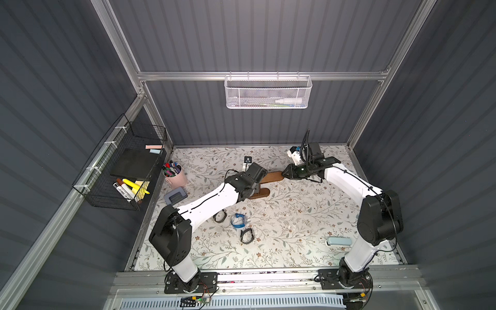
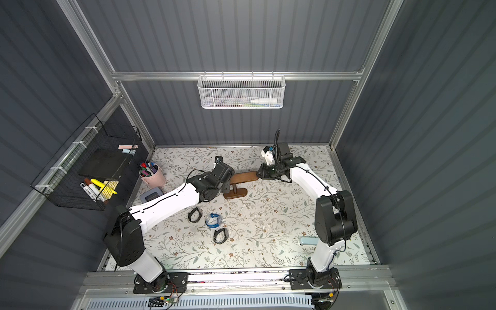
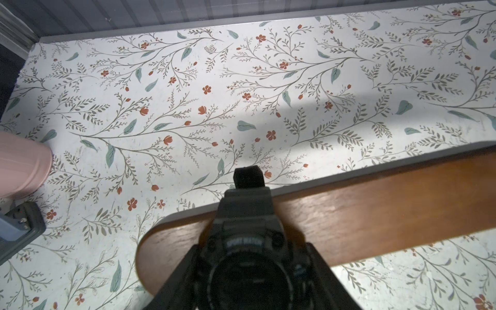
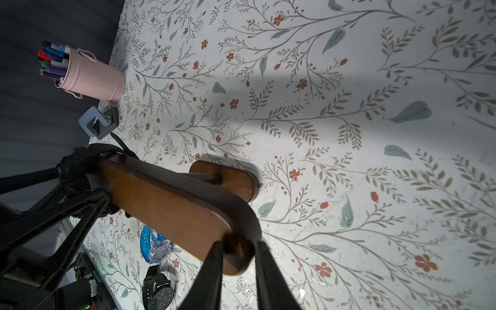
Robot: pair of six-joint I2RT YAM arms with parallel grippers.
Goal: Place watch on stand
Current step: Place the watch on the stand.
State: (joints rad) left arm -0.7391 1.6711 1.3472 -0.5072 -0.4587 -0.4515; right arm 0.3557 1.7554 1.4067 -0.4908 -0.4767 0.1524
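The dark brown wooden stand [image 1: 273,177] [image 2: 243,177] stands upright at mid table on its oval base [image 4: 228,179]. A black sport watch [image 3: 245,241] is held in my left gripper [image 3: 248,257], whose jaws are shut on the watch case. The watch sits at the left end of the stand's bar [image 3: 375,204], and its strap [image 4: 107,150] loops around that end. My right gripper [image 4: 239,245] [image 1: 285,174] is shut on the bar's right end. From above, the left wrist hides the watch.
Two black watches [image 1: 220,216] [image 1: 247,236] and a blue-and-clear watch [image 1: 238,220] lie in front of the stand. A pink cup of markers [image 1: 174,175] and a grey device [image 1: 175,196] sit at the left. A pale blue stapler [image 1: 338,241] lies near the right arm.
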